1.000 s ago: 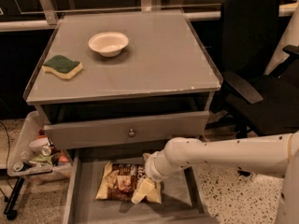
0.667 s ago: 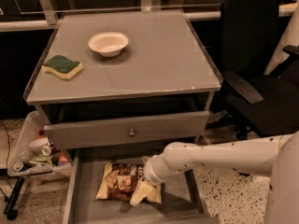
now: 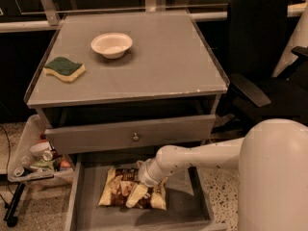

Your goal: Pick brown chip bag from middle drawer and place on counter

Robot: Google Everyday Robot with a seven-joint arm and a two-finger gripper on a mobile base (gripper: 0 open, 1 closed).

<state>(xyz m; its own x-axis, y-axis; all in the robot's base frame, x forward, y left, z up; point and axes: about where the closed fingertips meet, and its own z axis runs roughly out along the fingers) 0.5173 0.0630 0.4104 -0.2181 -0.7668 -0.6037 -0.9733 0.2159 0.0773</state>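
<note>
The brown chip bag (image 3: 117,192) lies flat on the floor of the open middle drawer (image 3: 188,207), left of centre, dark brown with pale yellow edges. My gripper (image 3: 136,194) reaches in from the right on a white arm and sits down on the bag's right half, covering part of it. The counter (image 3: 159,61) is the grey cabinet top above the drawers. The bag rests on the drawer floor.
A white bowl (image 3: 111,44) and a green-and-yellow sponge (image 3: 64,68) sit on the counter's left part. A grey drawer front with a round knob (image 3: 135,137) overhangs the open drawer. A black office chair (image 3: 267,57) stands right; a cluttered cart (image 3: 36,160) stands left.
The gripper has shifted slightly left over the bag. The arm's upper part has swung closer and now fills the lower right corner. The bag has not moved.
</note>
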